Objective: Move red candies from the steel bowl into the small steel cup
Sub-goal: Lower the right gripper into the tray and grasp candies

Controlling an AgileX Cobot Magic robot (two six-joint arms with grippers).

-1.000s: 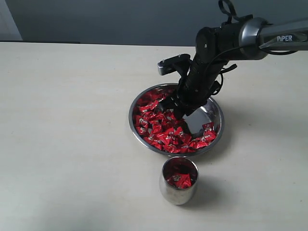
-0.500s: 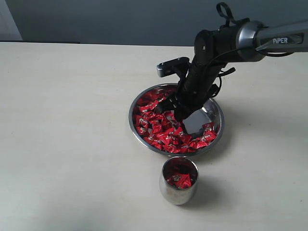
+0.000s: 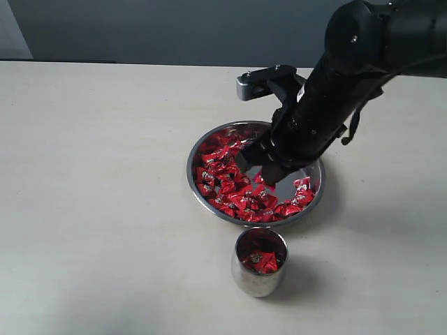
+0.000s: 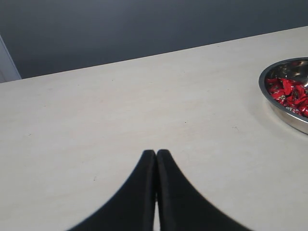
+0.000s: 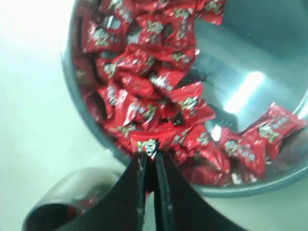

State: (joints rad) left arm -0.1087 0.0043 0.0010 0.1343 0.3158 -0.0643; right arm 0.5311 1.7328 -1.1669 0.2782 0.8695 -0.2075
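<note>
The steel bowl [image 3: 191,172] holds many red candies [image 3: 225,183], heaped on its left half. My right gripper [image 3: 269,175] hangs above the bowl's middle. In the right wrist view the right gripper [image 5: 149,155] is shut on one red candy [image 5: 148,143], which sticks out past the fingertips. Below it lie the bowl [image 5: 250,53] and its candies [image 5: 144,86]. The small steel cup [image 3: 259,278] stands upright in front of the bowl with a few red candies [image 3: 260,262] inside; its rim [image 5: 72,190] shows in the right wrist view. My left gripper [image 4: 156,153] is shut, with nothing in it, over bare table.
The pale table [image 3: 98,181] stretches wide to the left of the bowl. From the left wrist view the bowl's rim [image 4: 281,113] and some candies [image 4: 291,92] show at the frame's edge. A dark wall runs behind the table.
My right arm has risen out of the candy heap, toward the camera, with one red candy pinched between its fingers. Bowl and cup have not moved.
</note>
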